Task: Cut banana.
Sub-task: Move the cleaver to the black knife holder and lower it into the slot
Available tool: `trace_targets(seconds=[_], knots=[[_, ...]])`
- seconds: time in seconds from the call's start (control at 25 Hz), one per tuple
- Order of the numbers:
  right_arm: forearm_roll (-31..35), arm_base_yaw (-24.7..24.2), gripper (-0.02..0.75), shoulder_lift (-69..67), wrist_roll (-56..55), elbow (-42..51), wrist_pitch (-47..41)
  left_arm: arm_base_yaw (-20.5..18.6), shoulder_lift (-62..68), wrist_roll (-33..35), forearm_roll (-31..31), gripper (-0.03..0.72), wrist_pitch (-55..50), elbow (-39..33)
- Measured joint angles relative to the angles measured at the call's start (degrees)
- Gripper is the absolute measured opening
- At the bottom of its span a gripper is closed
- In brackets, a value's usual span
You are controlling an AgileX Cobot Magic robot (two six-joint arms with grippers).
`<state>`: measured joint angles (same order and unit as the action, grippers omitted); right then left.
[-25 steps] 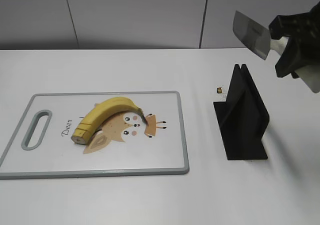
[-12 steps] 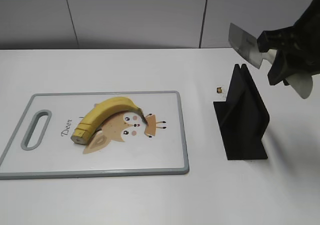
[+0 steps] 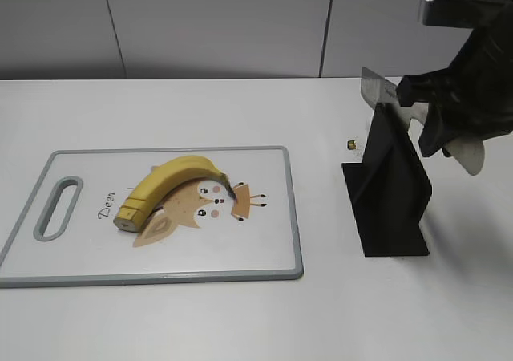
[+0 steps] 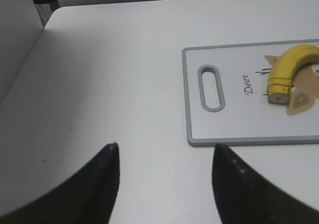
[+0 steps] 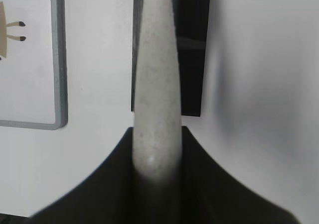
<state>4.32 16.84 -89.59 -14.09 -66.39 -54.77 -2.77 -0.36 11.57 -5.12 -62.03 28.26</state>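
Observation:
The yellow banana [image 3: 172, 183] lies on the white cutting board [image 3: 264, 249] over its deer print, blunt end to the front left. It also shows in the left wrist view [image 4: 289, 67]. My right gripper [image 3: 437, 116] is shut on the grey handle of a knife [image 5: 155, 84]. The knife's blade [image 3: 377, 88] is at the top of the black knife stand [image 3: 389, 192]. My left gripper [image 4: 166, 149] is open and empty over bare table, left of the board [image 4: 229, 129]. It is out of sight in the exterior view.
A small brown object [image 3: 351, 144] lies on the table just left of the stand. The board has a grey rim and a handle slot [image 3: 58, 207] at its left end. The board's corner [image 5: 60, 84] shows in the right wrist view beside the stand [image 5: 192, 59].
My right gripper has come down and to the left with the knife, bringing the blade from above the stand to its top edge. The banana and board have not moved.

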Motion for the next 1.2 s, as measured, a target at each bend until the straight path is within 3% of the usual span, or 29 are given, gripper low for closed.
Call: trace_targets(seconds=[1.2], knots=[[4.85, 0.00, 0.174, -3.71, 0.22, 1.53, -9.74, -1.41, 0.00, -0.04, 0.05, 0.570, 0.00, 0.00]])
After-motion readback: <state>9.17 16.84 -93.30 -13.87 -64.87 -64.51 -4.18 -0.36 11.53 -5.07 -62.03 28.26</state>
